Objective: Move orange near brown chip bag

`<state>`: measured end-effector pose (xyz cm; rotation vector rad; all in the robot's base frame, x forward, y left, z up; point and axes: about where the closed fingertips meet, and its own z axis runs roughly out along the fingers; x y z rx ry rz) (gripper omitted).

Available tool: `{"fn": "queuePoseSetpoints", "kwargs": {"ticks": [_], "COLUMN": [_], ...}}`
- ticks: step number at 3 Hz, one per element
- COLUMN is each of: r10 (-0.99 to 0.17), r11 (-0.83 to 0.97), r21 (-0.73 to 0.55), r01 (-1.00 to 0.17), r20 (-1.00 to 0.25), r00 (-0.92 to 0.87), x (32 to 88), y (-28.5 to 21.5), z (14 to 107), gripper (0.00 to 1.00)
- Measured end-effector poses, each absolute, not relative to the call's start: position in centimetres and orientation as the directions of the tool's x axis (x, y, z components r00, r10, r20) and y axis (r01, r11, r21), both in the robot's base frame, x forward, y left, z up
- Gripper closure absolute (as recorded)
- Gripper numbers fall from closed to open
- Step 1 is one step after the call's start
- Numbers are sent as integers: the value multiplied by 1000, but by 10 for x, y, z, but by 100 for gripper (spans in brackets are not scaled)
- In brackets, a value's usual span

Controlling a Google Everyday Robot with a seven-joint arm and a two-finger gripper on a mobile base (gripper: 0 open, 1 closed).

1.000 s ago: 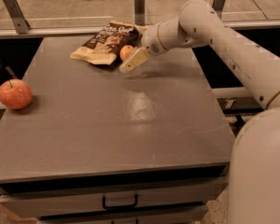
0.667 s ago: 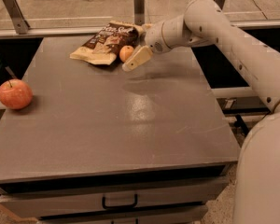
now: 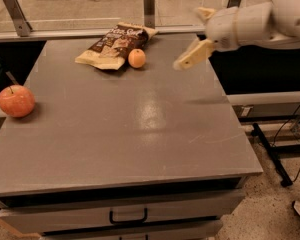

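The orange (image 3: 136, 58) lies far on the table (image 3: 140, 144), just beside the right edge of the brown chip bag (image 3: 115, 46). Open tabletop stretches near and right, and an apple (image 3: 16, 100) sits at the left edge. The gripper (image 3: 189, 37) hangs right of the orange, well apart from it, fingers spread wide and holding nothing.

1. Gripper (image 3: 191, 38), fingers spread, over the table's (image 3: 140, 134) far right corner; arm behind it cut off at the right edge.
2. Left of the claw: lettering on the brown chip bag (image 3: 115, 44), too blurred to read.
3. Bag and orange (image 3: 136, 58): touching or just apart, cannot tell.
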<state>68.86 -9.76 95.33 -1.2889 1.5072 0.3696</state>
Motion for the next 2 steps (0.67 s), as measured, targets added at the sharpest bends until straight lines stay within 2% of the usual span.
{"fn": "queuePoseSetpoints", "kwargs": {"ticks": [1,2], "r10": [-516,-520], "r11": [376,387], "r21": [-434,-435], "r01": [-819,-813], "r20": [-832,-831], "r00": [204,197], "x": [643,638], "y": [-151,-163], "z": [989,989], "gripper": [0,0]}}
